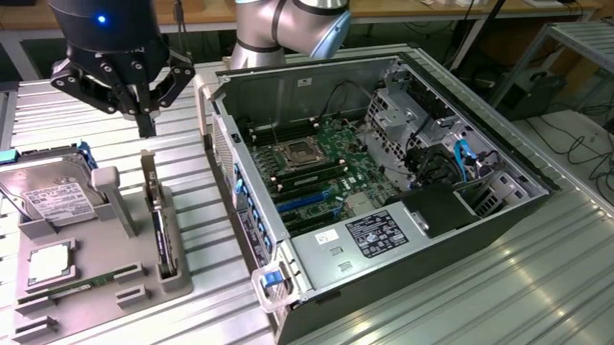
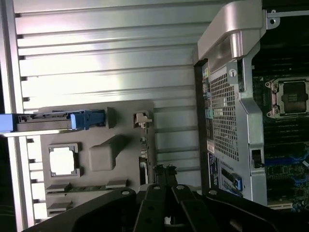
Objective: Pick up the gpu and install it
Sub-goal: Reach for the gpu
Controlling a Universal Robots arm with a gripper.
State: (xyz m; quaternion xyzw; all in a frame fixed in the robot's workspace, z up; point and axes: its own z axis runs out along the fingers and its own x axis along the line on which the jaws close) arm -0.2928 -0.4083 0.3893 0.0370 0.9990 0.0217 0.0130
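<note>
The gpu (image 1: 163,230) is a thin black card standing on edge in a slot of the grey parts holder (image 1: 115,215), with its pale metal bracket (image 1: 148,180) upright at the far end. My gripper (image 1: 146,126) hangs just above and behind that bracket, fingers shut together with nothing between them, apart from the card. In the wrist view the shut fingertips (image 2: 164,170) sit beside the gpu (image 2: 143,162), seen edge-on in the holder (image 2: 96,111). The open computer case (image 1: 384,180) lies at the exterior view's right, its motherboard (image 1: 321,162) exposed.
On the holder lie a silver hard drive (image 1: 48,194) in a blue frame, a processor chip (image 1: 46,266) and a green memory stick (image 1: 77,284). The case's rear wall (image 1: 226,158) stands close beside the holder. The ribbed metal table (image 1: 499,287) stretches all around.
</note>
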